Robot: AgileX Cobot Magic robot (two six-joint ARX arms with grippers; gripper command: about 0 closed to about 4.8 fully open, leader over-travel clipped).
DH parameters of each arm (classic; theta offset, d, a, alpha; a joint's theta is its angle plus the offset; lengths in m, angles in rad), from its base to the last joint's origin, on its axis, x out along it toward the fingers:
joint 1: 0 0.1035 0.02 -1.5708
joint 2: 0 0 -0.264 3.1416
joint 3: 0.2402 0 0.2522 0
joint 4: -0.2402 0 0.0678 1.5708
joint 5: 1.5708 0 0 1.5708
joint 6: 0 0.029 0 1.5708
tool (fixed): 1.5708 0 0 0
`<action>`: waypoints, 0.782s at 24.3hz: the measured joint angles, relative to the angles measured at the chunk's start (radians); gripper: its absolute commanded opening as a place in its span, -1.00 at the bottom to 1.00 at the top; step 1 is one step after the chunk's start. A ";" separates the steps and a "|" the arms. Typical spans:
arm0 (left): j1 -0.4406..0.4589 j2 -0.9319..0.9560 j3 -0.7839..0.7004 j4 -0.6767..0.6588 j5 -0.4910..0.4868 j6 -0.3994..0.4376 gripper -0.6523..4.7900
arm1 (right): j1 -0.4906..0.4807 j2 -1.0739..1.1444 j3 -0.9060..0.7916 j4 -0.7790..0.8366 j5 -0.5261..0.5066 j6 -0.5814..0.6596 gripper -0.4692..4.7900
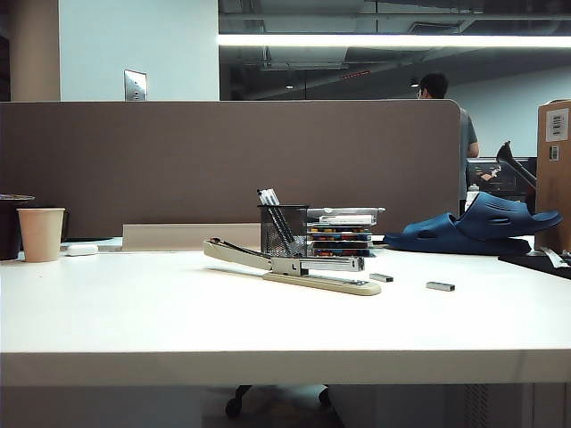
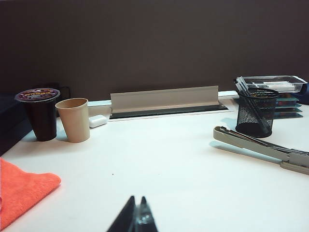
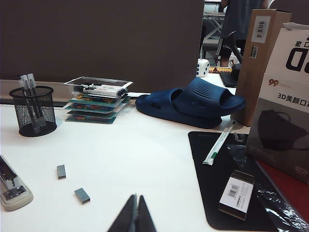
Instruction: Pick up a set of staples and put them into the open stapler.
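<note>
A white desk is holding a long beige-grey stapler (image 1: 294,267) near its middle, its top arm swung up and back so the silver magazine is lying exposed. Two small grey staple bars are lying apart from each other on the bare surface just beside the stapler's front end: the set of staples (image 3: 82,195) closer to the right arm, and a second staple bar (image 3: 61,171) nearer the stapler.

Neither arm is reaching into the exterior view. The left gripper (image 2: 136,218) is held level in front of the desk well away from the stapler, its fingers pressed together and holding nothing. The right gripper (image 3: 135,217) is held well back from the staples, its fingers likewise together and empty.

The staple bar is tiny and flat, so the fingers could be skidding it across the smooth desk rather than pinching it, or breaking the strip. The twin bar could be taken by mistake. A tilted bar could be jamming in the narrow magazine.

A black mesh pen cup (image 1: 283,230) behind the stapler is holding several pens. A paper cup (image 2: 73,119) and a lidded dark cup (image 2: 40,114) are standing side by side at the far left; their contents are not visible.
</note>
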 measured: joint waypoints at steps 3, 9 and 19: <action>0.000 0.000 0.000 0.000 0.000 0.000 -0.78 | 0.000 0.000 0.000 0.000 0.000 0.000 -0.85; 0.000 0.000 0.000 0.000 0.000 0.000 -0.78 | 0.000 0.000 0.000 0.000 0.000 0.000 -0.85; 0.000 0.000 0.000 0.000 0.000 0.000 -0.78 | 0.000 0.000 0.000 0.038 0.000 0.000 -0.85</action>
